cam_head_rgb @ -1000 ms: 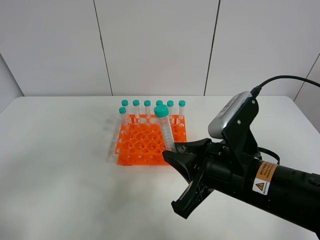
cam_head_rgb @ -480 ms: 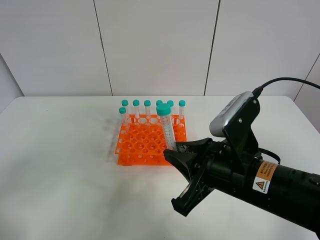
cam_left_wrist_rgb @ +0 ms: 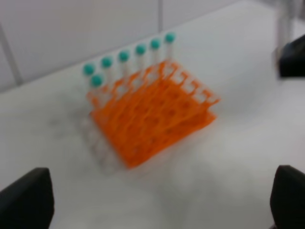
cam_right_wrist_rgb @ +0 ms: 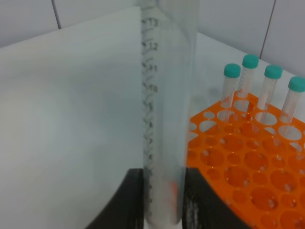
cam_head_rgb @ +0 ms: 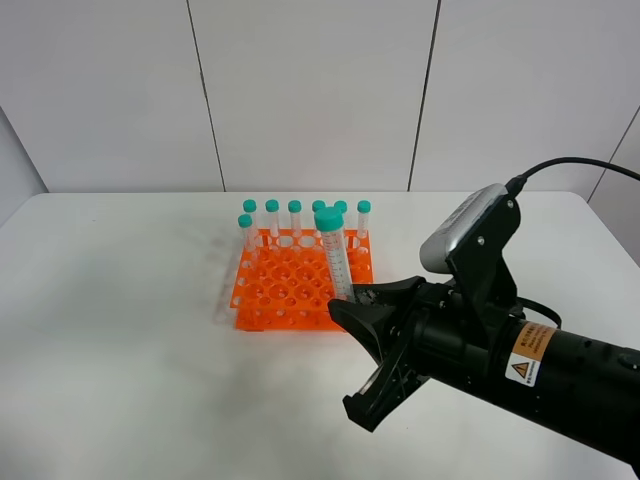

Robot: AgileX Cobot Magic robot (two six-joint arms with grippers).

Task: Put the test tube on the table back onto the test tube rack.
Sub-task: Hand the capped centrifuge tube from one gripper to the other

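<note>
My right gripper is shut on the lower end of the test tube, holding it nearly upright, teal cap up, above the front right part of the orange test tube rack. In the right wrist view the clear graduated test tube stands between the two black fingers, with the rack behind it. My left gripper is open and empty, its tips far apart, hovering some way from the rack. It does not show in the exterior high view.
Several teal-capped tubes stand along the rack's back row, one more in the left column. The white table spreads around the rack. My bulky right arm fills the front right.
The right gripper and its tube have barely moved, staying over the rack's front right corner. The left gripper stays open.
</note>
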